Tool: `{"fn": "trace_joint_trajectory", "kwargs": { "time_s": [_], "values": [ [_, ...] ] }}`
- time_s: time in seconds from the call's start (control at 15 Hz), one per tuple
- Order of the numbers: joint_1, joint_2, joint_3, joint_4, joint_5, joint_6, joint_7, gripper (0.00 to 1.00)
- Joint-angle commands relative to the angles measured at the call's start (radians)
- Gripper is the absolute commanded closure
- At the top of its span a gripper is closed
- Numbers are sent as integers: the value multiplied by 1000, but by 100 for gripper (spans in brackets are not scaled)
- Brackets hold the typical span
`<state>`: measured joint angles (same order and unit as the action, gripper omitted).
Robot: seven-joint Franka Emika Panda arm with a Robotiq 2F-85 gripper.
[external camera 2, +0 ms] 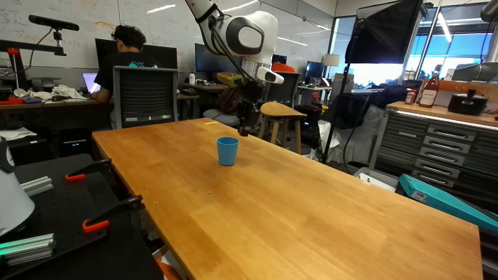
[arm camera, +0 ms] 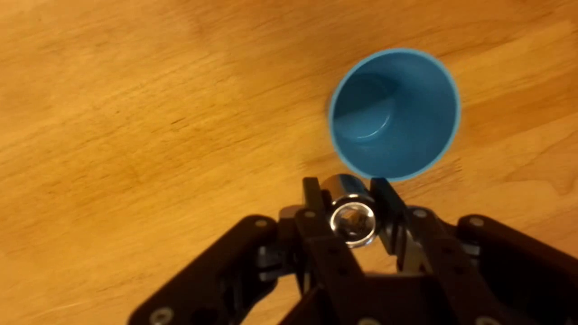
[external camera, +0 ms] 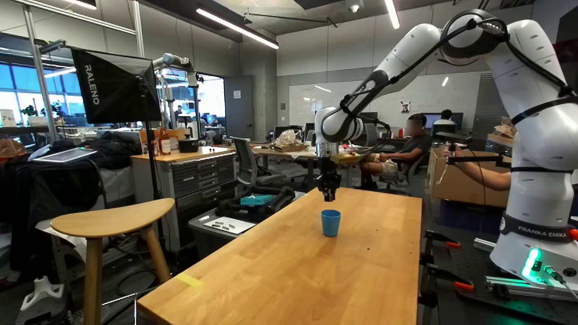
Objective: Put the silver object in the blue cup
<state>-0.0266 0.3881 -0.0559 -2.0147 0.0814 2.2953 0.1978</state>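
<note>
The blue cup (external camera: 331,223) stands upright on the wooden table; it also shows in an exterior view (external camera 2: 227,151). In the wrist view the cup (arm camera: 420,126) is seen from above, with nothing visible inside it. My gripper (arm camera: 347,189) is shut on the silver object (arm camera: 351,210), a short shiny hollow cylinder held between the fingertips. In both exterior views the gripper (external camera: 330,197) points down at about rim height or a little higher, apart from the cup. In an exterior view the gripper (external camera 2: 244,133) is right of the cup. The silver object is too dark to make out there.
The long wooden table (external camera: 316,280) lies under the arm. Black clamps with orange ends (external camera 2: 95,225) grip its robot-side edge. A wooden stool (external camera: 113,219) and a grey bin (external camera: 203,230) stand beside the table's far edge. A person's arm (external camera: 485,176) shows behind the robot.
</note>
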Motion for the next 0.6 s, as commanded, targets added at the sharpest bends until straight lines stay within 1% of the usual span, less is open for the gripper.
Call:
{"fn": "trace_joint_trajectory", "kwargs": {
  "time_s": [0.0, 0.2, 0.53],
  "values": [
    [4, -68, 48, -40, 69, -67, -33, 91],
    [19, -90, 66, -72, 81, -79, -24, 91],
    [46, -96, 54, -126, 39, -34, 14, 91]
  ]
}}
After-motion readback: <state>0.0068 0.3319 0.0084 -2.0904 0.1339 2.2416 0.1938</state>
